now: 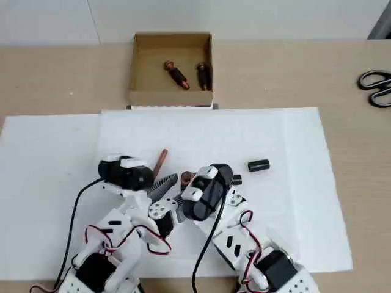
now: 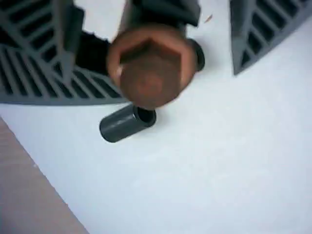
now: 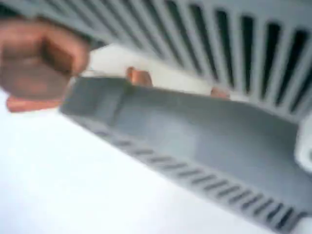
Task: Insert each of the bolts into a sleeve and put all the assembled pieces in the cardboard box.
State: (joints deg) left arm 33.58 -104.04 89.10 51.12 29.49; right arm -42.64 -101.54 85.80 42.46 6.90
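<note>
Grey ribbed jaws of the left gripper (image 2: 175, 80) stand wide apart with nothing clamped. The copper bolt (image 2: 148, 66) sits head-on between them, neither jaw visibly pressing it, close against the right gripper (image 1: 189, 181); whether that one has closed on it I cannot tell. A black sleeve (image 2: 126, 123) lies on its side on the white paper (image 2: 219, 170) just beside the bolt head, so I would take it across its middle with the bore free, line bore to shank, then push slowly until the head seats; two finished pieces (image 1: 177, 73) lie in the cardboard box (image 1: 139, 67).
</note>
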